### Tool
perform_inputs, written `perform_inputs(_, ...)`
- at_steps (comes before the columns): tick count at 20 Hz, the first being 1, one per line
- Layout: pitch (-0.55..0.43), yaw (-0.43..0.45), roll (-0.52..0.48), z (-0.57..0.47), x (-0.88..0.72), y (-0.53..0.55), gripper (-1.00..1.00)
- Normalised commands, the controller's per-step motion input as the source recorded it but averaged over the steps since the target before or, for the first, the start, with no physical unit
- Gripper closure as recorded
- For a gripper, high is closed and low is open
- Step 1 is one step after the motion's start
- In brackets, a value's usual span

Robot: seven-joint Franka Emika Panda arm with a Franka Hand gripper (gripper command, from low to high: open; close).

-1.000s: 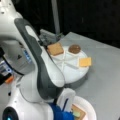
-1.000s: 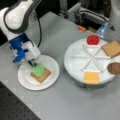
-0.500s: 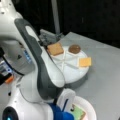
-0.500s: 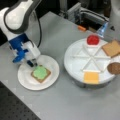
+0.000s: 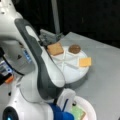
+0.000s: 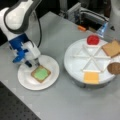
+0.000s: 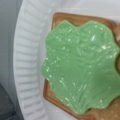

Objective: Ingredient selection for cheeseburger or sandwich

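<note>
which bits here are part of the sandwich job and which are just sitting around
Part of the job:
toast square with lettuce on the white plate, the gripper beside it
tomato slice, second toast square, patty, cheese square in the divided tray

Just lying about:
orange item and grey equipment at the table's back edge

Gripper (image 6: 32, 62): hanging low over the white plate (image 6: 51, 77), crowding its rim on a front view's left; the lettuce (image 6: 40, 74) on toast (image 6: 46, 70) is lying uncovered just beside it.

Grey table (image 6: 57, 40): lying bare between the plate and the divided tray (image 6: 75, 58), leaving a passage there.

Tray: tomato slice (image 6: 93, 39), second toast (image 6: 112, 48), patty (image 6: 114, 68) and cheese square (image 6: 91, 77) are sitting uncovered from above.

Arm body (image 5: 42, 72): blocking the plate side in a front view.
</note>
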Motion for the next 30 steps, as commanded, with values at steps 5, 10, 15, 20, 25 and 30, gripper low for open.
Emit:
perform_inputs(5,0.008,0.101,-0.166,0.10,-0.14,0.05,-1.00)
perform_inputs(10,0.082,0.064,-0.200,0.23,-0.28,0.11,-1.00)
perform_inputs(15,0.113,-0.040,-0.250,0.22,-0.39,0.24,-1.00)
perform_inputs(20,0.132,-0.186,-0.384,0.25,-0.55,0.48,-1.00)
perform_inputs(25,0.073,-0.215,-0.435,0.21,-0.61,0.61,-1.00)
perform_inputs(30,0.027,-0.188,-0.491,0.14,-0.59,0.50,-1.00)
